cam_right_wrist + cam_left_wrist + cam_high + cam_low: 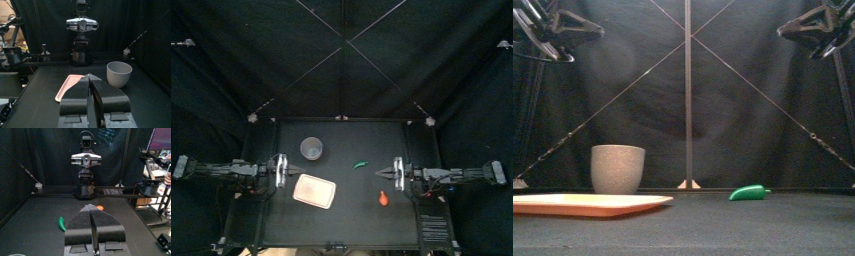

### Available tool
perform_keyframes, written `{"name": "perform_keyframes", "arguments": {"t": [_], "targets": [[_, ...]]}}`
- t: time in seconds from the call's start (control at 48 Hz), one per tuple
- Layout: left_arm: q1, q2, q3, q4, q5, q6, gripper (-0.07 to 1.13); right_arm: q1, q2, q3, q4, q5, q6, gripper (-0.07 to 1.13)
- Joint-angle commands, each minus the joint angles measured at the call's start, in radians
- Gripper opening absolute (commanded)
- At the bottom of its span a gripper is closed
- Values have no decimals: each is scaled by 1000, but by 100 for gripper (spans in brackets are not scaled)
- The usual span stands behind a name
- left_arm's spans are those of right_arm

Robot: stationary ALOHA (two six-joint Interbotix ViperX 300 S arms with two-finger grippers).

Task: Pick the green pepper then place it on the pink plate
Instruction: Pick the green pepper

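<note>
Both hover raised and closed: left gripper, right gripper.

No legible txt, nos., brands or signs in any view. Small green toy pepper, flat pink tray & tall grey speckled cup: plain surfaces, no print visible.
</note>
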Motion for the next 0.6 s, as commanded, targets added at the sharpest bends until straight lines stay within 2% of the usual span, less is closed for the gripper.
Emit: {"name": "perform_keyframes", "arguments": {"t": [0.021,0.208,0.354,0.417,0.604], "targets": [[2,15,-32,2,48,3,11,-9,34,-2,15,5,6,9],[15,14,-35,5,172,8,11,-97,153,-15,43,63,18,12],[75,14,-32,8,278,8,11,-163,250,-21,34,95,17,18],[98,14,-29,5,304,6,11,-190,291,-23,29,104,17,23],[129,14,-18,5,319,6,11,-227,426,-55,25,106,17,51]]}}
